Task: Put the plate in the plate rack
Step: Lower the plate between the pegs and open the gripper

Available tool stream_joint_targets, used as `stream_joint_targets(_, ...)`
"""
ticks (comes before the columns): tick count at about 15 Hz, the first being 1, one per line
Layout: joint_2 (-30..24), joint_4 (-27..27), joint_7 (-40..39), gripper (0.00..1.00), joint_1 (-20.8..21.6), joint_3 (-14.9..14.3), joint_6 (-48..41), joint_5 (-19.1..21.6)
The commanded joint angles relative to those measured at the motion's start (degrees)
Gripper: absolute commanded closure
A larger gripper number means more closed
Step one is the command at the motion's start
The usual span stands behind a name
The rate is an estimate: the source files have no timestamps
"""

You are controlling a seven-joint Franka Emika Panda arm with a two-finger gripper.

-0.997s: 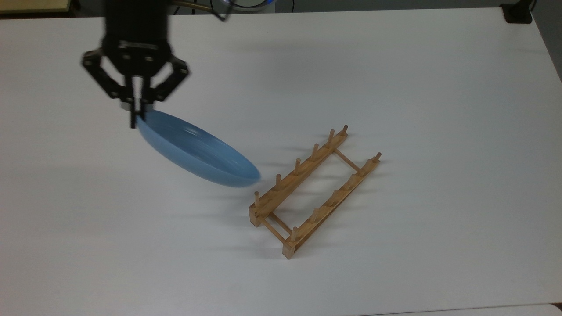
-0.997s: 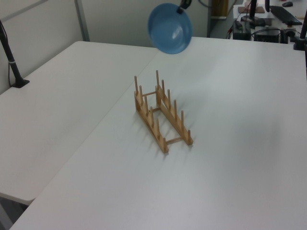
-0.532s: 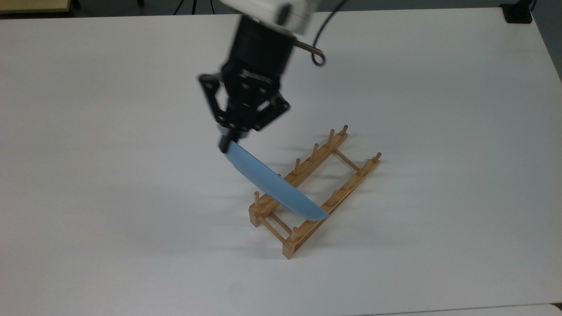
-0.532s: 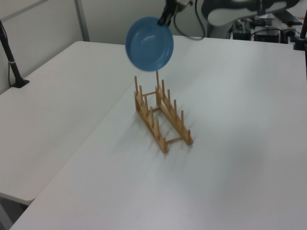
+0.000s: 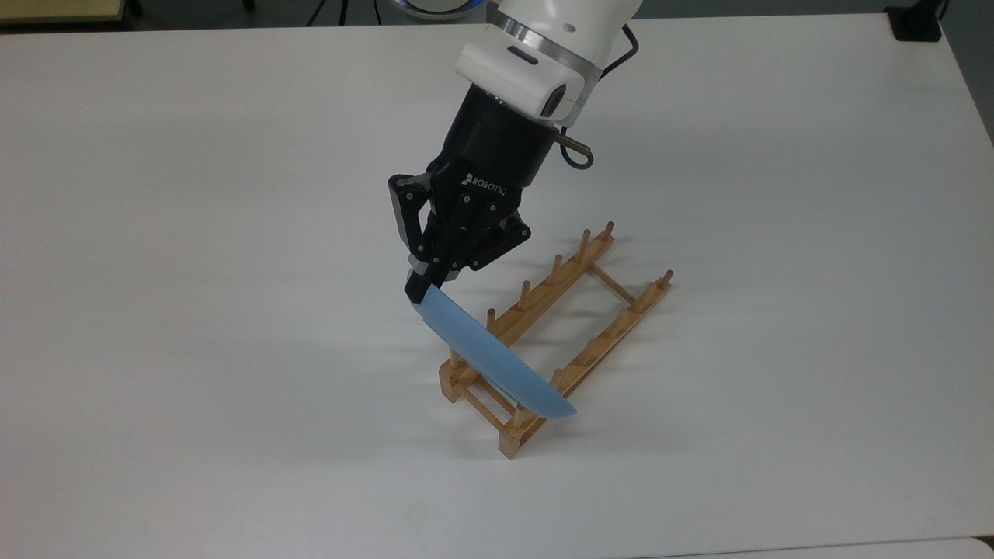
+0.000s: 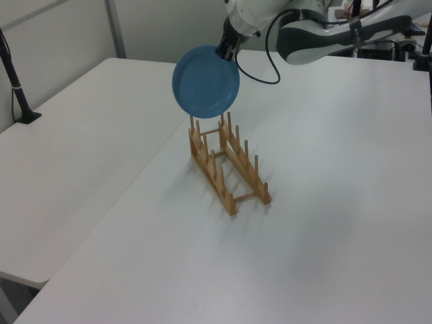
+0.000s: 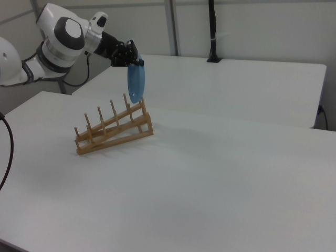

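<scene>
Your hand grasps the plate by its rim, edge-on above the plate rack, not yet slotted.

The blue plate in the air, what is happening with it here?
The robot arm's black pincer is shut on the rim of the round, glossy light-blue plate and holds it on edge, above one end of the long light-wood plate rack with upright pegs. The plate is not yet seated between the pegs. The rack stands on a white table.

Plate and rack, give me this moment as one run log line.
gripper: shut on plate rim | plate: upright, above plate rack end | not seated
</scene>
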Motion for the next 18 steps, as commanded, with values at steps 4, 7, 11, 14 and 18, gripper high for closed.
stream_joint_targets(4, -0.74, -4.88, 1.52, 0.79, 0.73, 2.12, 1.09, -1.85)
stream_joint_targets(7, -0.48, -6.03, 3.45, 0.17, 0.64, 2.30, 1.09, -1.50)
stream_joint_targets(11, -1.44, -5.94, 9.24, 0.00, 0.12, 2.39, 1.35, 1.99)
stream_joint_targets(14, -2.85, -5.95, 5.68, 0.00, -0.23, 3.08, -2.75, 17.96)
stream_joint_targets(18, -8.19, -5.76, -1.37, 0.00, -3.31, 5.02, -21.28, 32.68)
